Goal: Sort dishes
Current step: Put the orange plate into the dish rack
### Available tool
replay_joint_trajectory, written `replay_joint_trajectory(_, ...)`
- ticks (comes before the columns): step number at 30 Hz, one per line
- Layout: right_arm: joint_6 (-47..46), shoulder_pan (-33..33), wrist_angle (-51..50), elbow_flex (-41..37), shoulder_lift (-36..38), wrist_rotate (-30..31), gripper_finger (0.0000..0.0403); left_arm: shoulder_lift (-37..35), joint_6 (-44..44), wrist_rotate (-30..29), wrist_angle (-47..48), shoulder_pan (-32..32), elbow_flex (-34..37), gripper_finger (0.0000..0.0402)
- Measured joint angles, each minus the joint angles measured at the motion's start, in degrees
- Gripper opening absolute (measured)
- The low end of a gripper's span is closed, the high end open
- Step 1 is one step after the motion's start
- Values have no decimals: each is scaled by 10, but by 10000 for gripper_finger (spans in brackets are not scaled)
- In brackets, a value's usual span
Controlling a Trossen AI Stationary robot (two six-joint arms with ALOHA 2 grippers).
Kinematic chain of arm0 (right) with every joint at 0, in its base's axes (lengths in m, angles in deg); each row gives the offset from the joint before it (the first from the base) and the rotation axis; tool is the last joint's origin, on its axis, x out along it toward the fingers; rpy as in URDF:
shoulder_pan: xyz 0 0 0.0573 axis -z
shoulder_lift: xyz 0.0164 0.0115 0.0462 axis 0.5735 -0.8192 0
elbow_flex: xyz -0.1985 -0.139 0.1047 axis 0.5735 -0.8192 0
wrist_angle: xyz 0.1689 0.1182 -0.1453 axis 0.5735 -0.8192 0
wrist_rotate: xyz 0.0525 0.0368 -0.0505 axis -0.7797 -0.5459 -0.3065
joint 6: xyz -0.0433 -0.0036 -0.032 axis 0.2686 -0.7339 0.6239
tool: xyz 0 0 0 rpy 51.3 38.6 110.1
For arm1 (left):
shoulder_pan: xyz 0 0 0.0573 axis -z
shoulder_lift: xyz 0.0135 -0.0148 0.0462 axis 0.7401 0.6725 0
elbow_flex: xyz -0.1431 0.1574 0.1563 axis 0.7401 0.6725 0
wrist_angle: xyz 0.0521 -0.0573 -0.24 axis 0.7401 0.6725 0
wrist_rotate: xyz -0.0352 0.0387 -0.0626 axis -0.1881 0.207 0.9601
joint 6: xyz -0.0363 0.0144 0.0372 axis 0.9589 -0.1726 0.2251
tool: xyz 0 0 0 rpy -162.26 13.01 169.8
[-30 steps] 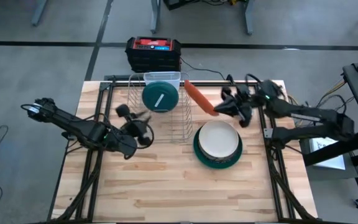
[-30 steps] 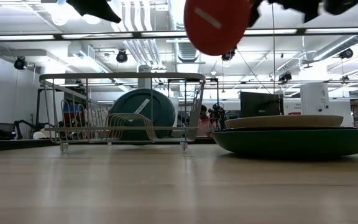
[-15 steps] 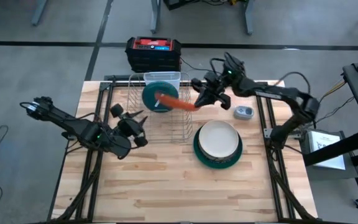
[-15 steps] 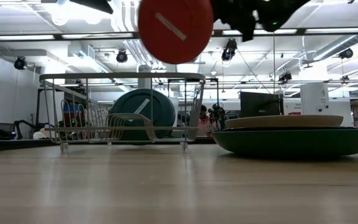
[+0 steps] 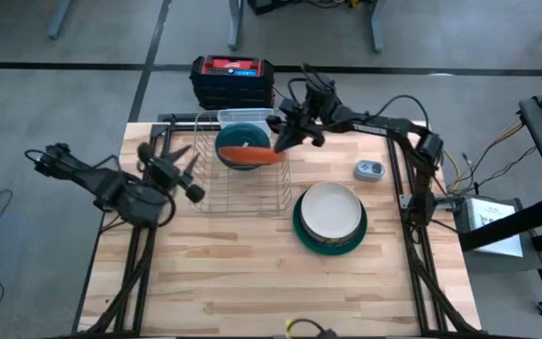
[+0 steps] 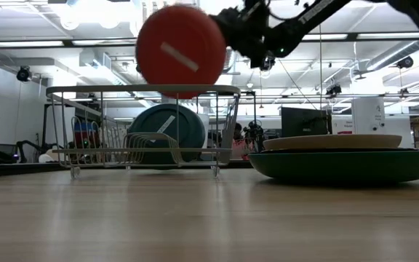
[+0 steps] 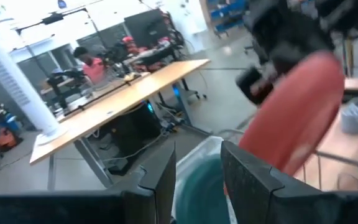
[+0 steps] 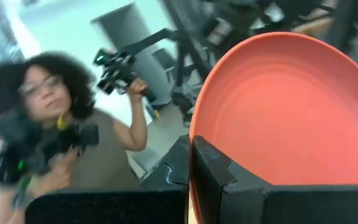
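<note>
The orange plate (image 5: 247, 153) has swung left from beside the rack and now hangs over the wire rack (image 5: 238, 179), upper centre of frame, pinched edge-on in the right gripper (image 5: 288, 137)'s closed fingers. One teal plate (image 5: 241, 141) is racked already. A white bowl (image 5: 328, 211) in a green plate (image 5: 301, 231) waits on the table (image 5: 252, 282). The left gripper (image 5: 172, 168) hovers left of the rack, fingers part open, empty.

silver wire rack (image 5: 243, 174) on wooden table (image 5: 252, 282), small grey device (image 5: 368, 170), red-and-black box (image 5: 232, 81) behind
</note>
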Motion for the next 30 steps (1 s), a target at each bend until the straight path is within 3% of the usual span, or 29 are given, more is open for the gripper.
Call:
replay_joint_trajectory(7, -44, 12, 0, 2, -48, 50, 0, -50, -81, 0, -4, 0, 0, 117)
replay_joint_trajectory(15, -51, 8, 1, 2, -57, 61, 0, -70, -208, 171, -43, -19, 0, 117)
replay_joint_trajectory(21, -55, -4, 1, 2, -55, 72, 0, -73, -298, 235, -90, -52, 0, 117)
replay_joint_trajectory(30, -65, -10, -2, 2, -56, 82, 0, -75, -309, 251, -103, -81, 0, 117)
